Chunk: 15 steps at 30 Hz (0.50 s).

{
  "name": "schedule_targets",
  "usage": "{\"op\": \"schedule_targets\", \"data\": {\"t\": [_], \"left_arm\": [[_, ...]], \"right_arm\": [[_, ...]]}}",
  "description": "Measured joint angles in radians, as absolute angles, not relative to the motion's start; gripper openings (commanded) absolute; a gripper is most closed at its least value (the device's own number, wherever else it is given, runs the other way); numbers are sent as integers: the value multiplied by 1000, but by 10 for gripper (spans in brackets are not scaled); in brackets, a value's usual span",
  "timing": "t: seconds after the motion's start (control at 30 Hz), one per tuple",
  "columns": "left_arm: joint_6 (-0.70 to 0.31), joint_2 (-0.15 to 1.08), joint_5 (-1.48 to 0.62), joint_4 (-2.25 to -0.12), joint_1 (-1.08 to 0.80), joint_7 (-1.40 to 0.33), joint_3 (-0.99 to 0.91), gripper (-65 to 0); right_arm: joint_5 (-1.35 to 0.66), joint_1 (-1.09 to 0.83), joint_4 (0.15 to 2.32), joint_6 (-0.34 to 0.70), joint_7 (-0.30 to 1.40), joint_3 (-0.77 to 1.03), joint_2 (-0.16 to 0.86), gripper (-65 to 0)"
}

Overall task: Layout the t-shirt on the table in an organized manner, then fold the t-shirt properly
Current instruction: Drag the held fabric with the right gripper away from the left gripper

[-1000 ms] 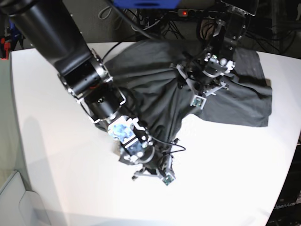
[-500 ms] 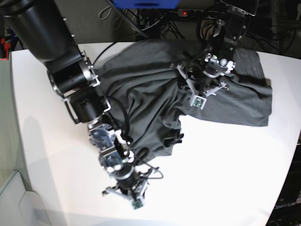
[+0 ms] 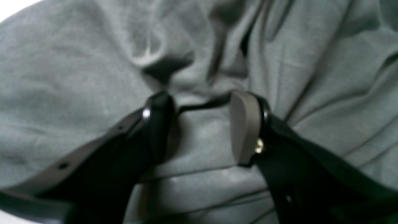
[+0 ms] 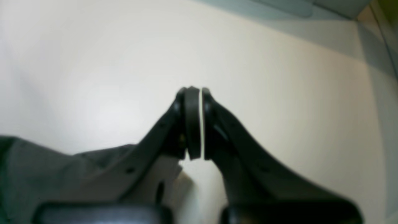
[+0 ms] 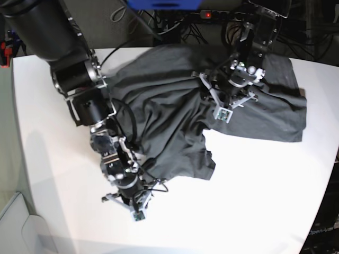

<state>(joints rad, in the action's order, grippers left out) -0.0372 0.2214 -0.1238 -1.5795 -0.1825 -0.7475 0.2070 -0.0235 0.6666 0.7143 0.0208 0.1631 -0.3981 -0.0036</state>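
The dark grey t-shirt (image 5: 159, 106) lies rumpled across the back and middle of the white table (image 5: 254, 201), with one flap reaching toward the front. My left gripper (image 5: 229, 100) hovers over the shirt's upper right part. In the left wrist view its fingers (image 3: 245, 124) stand apart and hover above the t-shirt (image 3: 77, 62), and cloth shows through the gap of the left gripper (image 3: 202, 102). My right gripper (image 5: 130, 205) hovers over bare table just off the shirt's front left edge. In the right wrist view the right gripper (image 4: 200, 93) is shut and empty, and the t-shirt (image 4: 31, 165) shows at the lower left.
Cables and a power strip (image 5: 206, 15) run behind the table's back edge. The table's left edge and the floor (image 5: 10, 222) are close to my right arm. Bare white tabletop (image 4: 93, 62) stretches in front of the right gripper.
My right arm swung from the shirt's front hem toward the front left, off the cloth. The shirt's front flap now lies spread wider. The left arm has not moved.
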Motion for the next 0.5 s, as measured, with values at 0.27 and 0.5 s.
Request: {"op": "schedule_targets", "data": {"t": [0.27,0.5], "left_arm": [[-37,221,-123,-1579,-183,-748,207,-343],[-42,222,-124,-1579,-166,-783,207,-343]], "right_arm": [[-23,587,715,25,166,-584,-17,-650],[-23,507,721,25,120,-636,27,-650]]}}
